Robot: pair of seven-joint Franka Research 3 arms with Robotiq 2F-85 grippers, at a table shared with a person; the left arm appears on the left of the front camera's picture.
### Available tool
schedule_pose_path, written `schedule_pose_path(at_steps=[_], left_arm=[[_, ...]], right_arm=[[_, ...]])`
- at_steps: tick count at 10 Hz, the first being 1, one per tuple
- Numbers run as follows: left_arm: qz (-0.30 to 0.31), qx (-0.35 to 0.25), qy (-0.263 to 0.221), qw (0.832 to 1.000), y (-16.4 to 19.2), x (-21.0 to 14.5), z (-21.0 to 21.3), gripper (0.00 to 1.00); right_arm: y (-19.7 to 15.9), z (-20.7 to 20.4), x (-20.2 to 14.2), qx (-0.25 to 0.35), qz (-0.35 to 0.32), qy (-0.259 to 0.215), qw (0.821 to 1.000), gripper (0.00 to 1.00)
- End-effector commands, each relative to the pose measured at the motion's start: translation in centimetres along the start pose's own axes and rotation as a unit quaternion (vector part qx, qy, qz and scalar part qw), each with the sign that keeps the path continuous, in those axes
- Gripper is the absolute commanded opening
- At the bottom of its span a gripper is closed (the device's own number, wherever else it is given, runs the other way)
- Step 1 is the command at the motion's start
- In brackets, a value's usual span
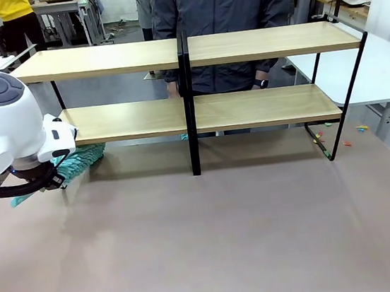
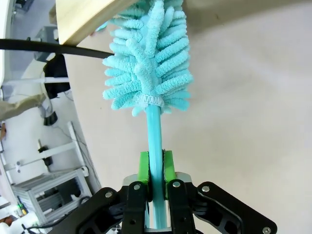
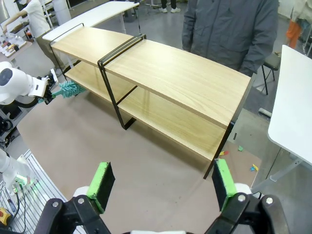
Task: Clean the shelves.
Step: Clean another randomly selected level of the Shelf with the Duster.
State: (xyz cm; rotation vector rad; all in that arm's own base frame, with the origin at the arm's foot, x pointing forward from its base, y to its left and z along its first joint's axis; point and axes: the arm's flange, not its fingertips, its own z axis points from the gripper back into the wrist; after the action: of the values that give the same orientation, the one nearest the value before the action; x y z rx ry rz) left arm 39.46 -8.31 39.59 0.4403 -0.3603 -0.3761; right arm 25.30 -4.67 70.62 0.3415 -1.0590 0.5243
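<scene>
Left claw (image 2: pixel 156 168) is clamped tight on the handle of a fluffy turquoise chenille duster (image 2: pixel 148 58), head tucked under the left end of the lower board. The two-tier light-wood shelves with thin black frame (image 1: pixel 190 114) sit along the far edge of the table. Right claw (image 3: pixel 161 187) hangs wide open, holding nothing. I'd guess nearly all the boards are left to do.

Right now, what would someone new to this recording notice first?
The shelves span the far half of the table, with a person standing right behind them. At their left end, the left gripper is shut on a teal duster, its fluffy head at the edge of the lower board. The right gripper is open, high above the table facing the shelves.
</scene>
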Motion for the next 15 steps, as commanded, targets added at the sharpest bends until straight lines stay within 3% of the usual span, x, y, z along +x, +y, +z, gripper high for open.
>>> schedule_pose_path(at_steps=[1, 4, 8, 11, 13, 15], left_arm=[[0.037, 0.044, 0.016, 0.998, -0.2, -1.4, -0.9, 0.13], [0.044, 0.081, 0.05, 0.994, -1.1, -1.6, -0.5, 0.13], [0.009, 0.098, 0.06, 0.993, -4.0, -2.0, 1.0, 0.13], [0.079, 0.142, 0.08, 0.984, -6.2, -1.4, 1.2, 0.13], [0.125, 0.181, 0.052, 0.974, -7.6, -1.3, 1.7, 0.13], [0.106, 0.191, 0.038, 0.975, -8.8, -1.3, 2.1, 0.13]], right_arm=[[0.1, 0.0, 0.1, 0.003, 0.001, -0.004, 1.0, 1.0], [0.1, 0.0, 0.1, 0.003, 0.001, -0.004, 1.0, 1.0], [0.1, 0.0, 0.1, 0.003, 0.001, -0.004, 1.0, 1.0], [0.1, 0.0, 0.1, 0.003, 0.001, -0.004, 1.0, 1.0], [0.1, 0.0, 0.1, 0.003, 0.001, -0.004, 1.0, 1.0], [0.1, 0.0, 0.1, 0.003, 0.001, -0.004, 1.0, 1.0]])
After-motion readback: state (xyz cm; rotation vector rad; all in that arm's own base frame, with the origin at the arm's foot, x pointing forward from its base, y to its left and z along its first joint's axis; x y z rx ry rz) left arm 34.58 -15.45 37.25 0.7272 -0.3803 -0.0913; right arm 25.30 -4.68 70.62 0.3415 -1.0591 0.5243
